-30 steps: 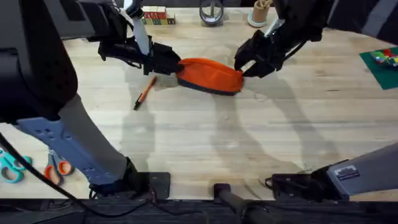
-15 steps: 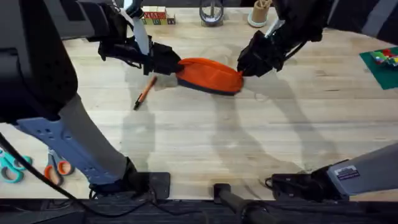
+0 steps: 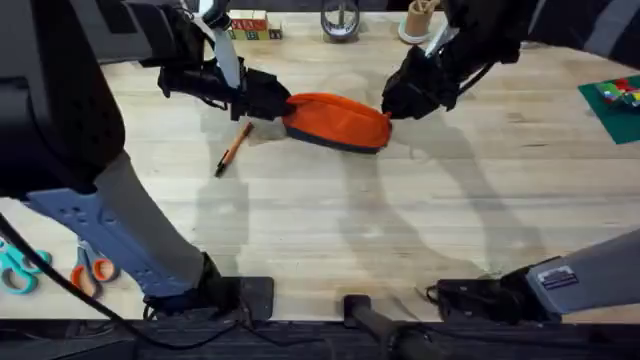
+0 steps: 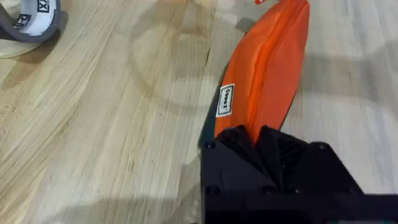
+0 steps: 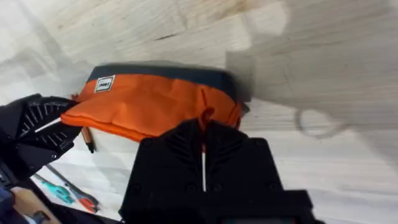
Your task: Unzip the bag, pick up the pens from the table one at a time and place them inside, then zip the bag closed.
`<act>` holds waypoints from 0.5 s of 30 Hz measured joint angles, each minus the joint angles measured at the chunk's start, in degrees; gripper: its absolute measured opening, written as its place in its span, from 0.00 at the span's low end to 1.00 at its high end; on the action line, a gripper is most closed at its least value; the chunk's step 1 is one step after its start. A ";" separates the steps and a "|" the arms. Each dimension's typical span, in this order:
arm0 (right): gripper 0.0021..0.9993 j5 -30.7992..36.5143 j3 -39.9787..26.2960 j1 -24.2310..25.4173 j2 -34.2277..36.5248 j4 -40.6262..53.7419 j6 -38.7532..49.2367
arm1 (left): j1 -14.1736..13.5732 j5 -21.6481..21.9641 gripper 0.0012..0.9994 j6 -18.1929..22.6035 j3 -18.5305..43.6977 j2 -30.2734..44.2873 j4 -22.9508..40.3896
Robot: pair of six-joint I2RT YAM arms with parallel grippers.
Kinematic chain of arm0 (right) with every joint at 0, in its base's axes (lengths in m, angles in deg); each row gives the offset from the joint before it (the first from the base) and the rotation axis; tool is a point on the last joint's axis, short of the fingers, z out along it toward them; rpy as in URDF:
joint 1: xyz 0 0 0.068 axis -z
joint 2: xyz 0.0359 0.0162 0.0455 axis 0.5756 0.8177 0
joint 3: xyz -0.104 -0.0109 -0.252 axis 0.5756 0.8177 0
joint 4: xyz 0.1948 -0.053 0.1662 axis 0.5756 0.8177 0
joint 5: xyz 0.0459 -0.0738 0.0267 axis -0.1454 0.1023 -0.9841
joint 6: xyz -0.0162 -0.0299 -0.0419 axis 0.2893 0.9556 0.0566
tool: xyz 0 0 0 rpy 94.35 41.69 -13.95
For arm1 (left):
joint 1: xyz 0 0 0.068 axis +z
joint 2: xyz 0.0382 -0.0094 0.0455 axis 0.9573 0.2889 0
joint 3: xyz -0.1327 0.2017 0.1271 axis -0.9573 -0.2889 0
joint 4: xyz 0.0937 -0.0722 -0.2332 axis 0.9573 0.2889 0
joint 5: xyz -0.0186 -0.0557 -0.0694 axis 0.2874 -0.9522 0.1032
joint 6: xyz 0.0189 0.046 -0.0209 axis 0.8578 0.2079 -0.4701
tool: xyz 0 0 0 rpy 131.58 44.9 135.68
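While soft orange bag (image 3: 338, 120) lies (elongated), grippers pinch ends

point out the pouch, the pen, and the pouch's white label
bag (image 3: 335, 118), overhead view, middle of the orange top fabric.
pen (image 3: 233, 147), overhead view, mid-shaft on the table.
white label (image 4: 226, 101), left wrist view, centre of the tag on the bag's side.
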 joint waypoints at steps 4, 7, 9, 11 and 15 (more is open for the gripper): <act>0.03 0.11 -0.46 0.00 -0.04 -0.15 1.68 | 0.00 0.00 0.04 0.00 0.00 0.00 0.00; 0.03 0.11 -0.46 -0.11 -0.37 -0.15 2.83 | 0.00 0.00 0.04 0.00 0.00 0.00 0.00; 0.03 0.11 -0.50 -0.22 -0.52 -0.17 3.83 | 0.00 -0.01 0.04 0.00 0.00 -0.01 0.00; 0.03 0.31 -0.57 -0.42 -0.52 -0.17 5.13 | 0.00 -0.02 0.04 0.00 0.00 -0.02 0.00; 0.03 0.65 -0.90 -0.82 -0.52 -0.15 8.23 | 0.00 0.00 0.04 0.00 0.00 -0.02 0.00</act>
